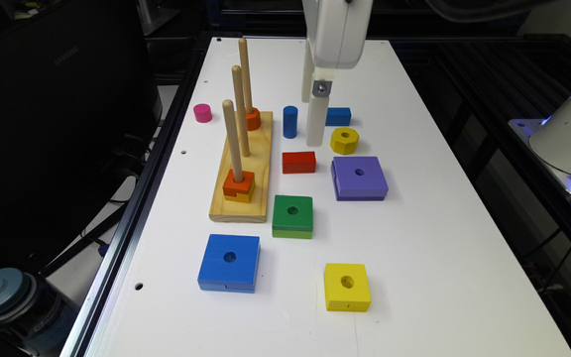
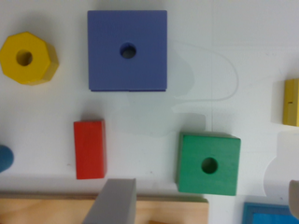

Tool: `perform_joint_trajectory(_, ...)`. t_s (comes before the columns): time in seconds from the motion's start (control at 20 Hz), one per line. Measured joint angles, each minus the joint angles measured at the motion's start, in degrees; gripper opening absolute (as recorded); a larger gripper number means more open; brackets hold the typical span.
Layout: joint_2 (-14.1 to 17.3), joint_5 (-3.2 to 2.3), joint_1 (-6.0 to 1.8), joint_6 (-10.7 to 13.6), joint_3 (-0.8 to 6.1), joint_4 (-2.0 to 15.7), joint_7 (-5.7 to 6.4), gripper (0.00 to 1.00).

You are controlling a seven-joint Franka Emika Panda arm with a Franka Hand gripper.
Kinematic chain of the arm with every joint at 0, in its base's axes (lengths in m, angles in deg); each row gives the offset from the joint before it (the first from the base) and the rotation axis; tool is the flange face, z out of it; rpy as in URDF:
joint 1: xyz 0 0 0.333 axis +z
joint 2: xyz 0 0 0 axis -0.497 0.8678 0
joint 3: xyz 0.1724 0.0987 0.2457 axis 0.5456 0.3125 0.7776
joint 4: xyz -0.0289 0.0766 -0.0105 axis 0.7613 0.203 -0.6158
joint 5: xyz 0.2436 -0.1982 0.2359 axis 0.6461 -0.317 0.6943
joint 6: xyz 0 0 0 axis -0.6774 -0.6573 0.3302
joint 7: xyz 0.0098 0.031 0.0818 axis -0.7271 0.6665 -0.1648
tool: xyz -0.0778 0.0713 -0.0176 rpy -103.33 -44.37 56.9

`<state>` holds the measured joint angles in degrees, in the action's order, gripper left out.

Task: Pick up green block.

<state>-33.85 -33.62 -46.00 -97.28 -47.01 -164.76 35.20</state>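
**Gripper hanging above the blocks, green block lying free**

Gripper (image 1: 314, 121) is hanging over the far half of the white table (image 1: 444, 258), tips sitting between the blue cylinder (image 1: 290, 121) and the yellow octagon (image 1: 344, 140) in the exterior view. Not holding anything. Wrist view is catching one grey finger (image 2: 112, 203) at the frame edge and a sliver of another at the corner, far apart, so the claw is standing released.

Green block (image 1: 293, 216) is lying flat on the table, hole up, dark layer over light. It is sitting just beside the near end of the peg board (image 1: 243, 171), on the exterior view's right of it. Red brick (image 1: 299, 162) is lying beyond it, purple block (image 1: 359, 178) beyond and to the exterior view's right. Blue block (image 1: 229, 262) and yellow block (image 1: 347, 286) are lying nearer the camera, each apart from it.

In the wrist view the green block (image 2: 208, 163) is lying clear of the finger, touching nothing.
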Motion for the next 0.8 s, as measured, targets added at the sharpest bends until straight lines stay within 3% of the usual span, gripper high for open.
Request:
perform_joint_trajectory(0.05,0.8,-0.78,0.03,0.1,0.85,0.87,1.35,1.0)
perform_joint_trajectory(0.15,2.6,-2.55,0.01,0.2,1.84,2.49,3.43,1.0)
perform_joint_trajectory(0.2,3.4,-3.31,0.0,0.3,1.96,3.19,3.98,1.0)
perform_joint_trajectory(0.3,4.6,-4.11,-0.07,0.3,1.93,4.09,4.33,1.0)
perform_joint_trajectory(0.7,5.2,-4.26,0.0,0.7,2.07,5.02,4.5,1.0)
perform_joint_trajectory(0.75,5.7,-4.42,0.01,0.6,2.07,4.94,4.56,1.0)
perform_joint_trajectory(0.8,6.6,-5.12,0.01,0.2,2.07,4.93,4.97,1.0)
